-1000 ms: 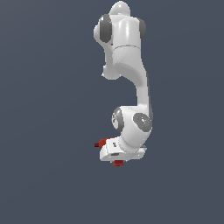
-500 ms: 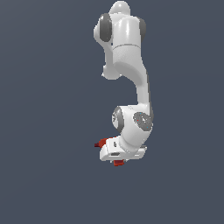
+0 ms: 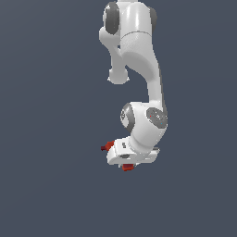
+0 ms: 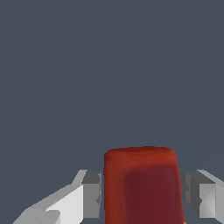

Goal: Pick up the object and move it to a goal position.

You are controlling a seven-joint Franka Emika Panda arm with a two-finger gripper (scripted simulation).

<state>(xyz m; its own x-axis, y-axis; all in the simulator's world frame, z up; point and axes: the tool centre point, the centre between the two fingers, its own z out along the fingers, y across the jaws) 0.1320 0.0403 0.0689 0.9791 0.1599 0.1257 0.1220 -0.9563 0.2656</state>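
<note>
Plain dark grey-blue background all around, no visible edge or horizon. White arm (image 3: 139,69) folded downward in the exterior view, wrist low. Gripper (image 4: 141,192) clenched on the red drill (image 4: 142,186), fingers (image 4: 89,194) pressed against both flanks of its body. Red bits of the drill (image 3: 109,146) poking out beside and beneath the white hand in the exterior view.

No text, label, brand, number or sign can be read anywhere in the exterior view or wrist view.
</note>
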